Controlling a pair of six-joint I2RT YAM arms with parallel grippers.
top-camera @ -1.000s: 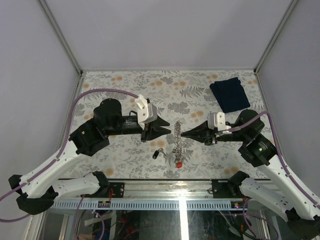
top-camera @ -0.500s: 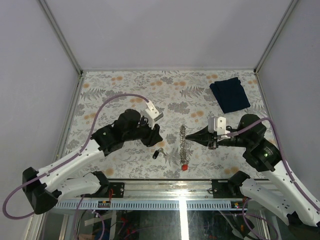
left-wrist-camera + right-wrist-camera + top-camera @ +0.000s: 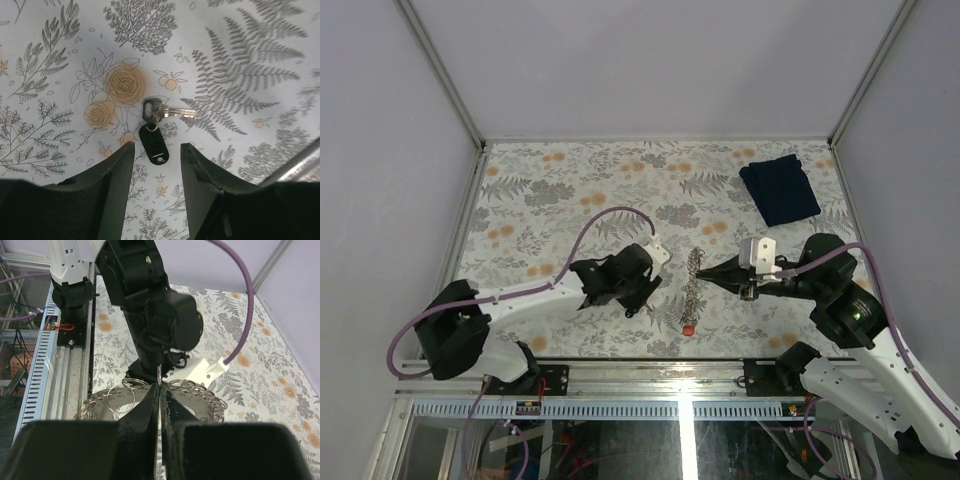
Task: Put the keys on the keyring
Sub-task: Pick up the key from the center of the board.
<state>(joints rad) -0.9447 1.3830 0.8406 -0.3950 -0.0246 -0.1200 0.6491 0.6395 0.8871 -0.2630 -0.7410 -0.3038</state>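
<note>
Left gripper (image 3: pixel 156 149): jaws released, keys (image 3: pixel 158 111) lying between and just ahead of tips | Right gripper (image 3: pixel 160 390): jaws clenched on keyring (image 3: pixel 198 388), chain draped either side

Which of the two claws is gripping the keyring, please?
The right claw: it is shut on the keyring, while the left claw hangs open above the key.

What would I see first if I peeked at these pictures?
A shiny silver keyring with a red tag hangs over mid-table, pinched in the right hand. Just left of it, the left hand is open right above the little keys on the flowery table. A dark blue cloth lies in the far right corner.
</note>
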